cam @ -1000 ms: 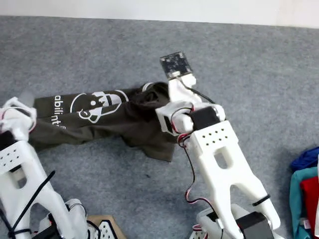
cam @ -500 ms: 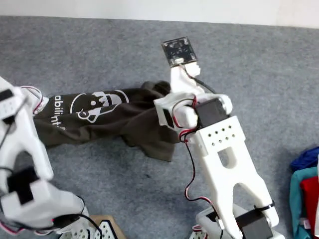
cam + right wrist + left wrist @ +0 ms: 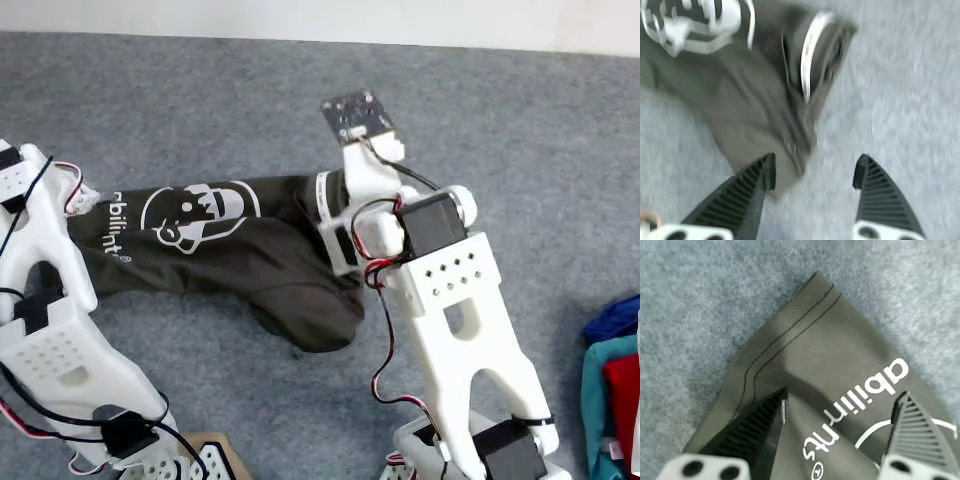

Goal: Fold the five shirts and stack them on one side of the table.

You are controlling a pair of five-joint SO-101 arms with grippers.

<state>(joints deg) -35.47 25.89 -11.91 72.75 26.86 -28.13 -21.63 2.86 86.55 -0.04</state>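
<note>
Shirt has spread flatter across the grey carpet, left pincer and right pincer both gaping wide above it, folding still ahead.

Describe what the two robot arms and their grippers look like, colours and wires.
The left arm and right arm are white plastic shells with rows of small holes, black servo motors at the joints and thin red, black and white wires along them. A dark circuit board sits on the right wrist. The left gripper and right gripper have black, ribbed, pointed fingers.
</note>
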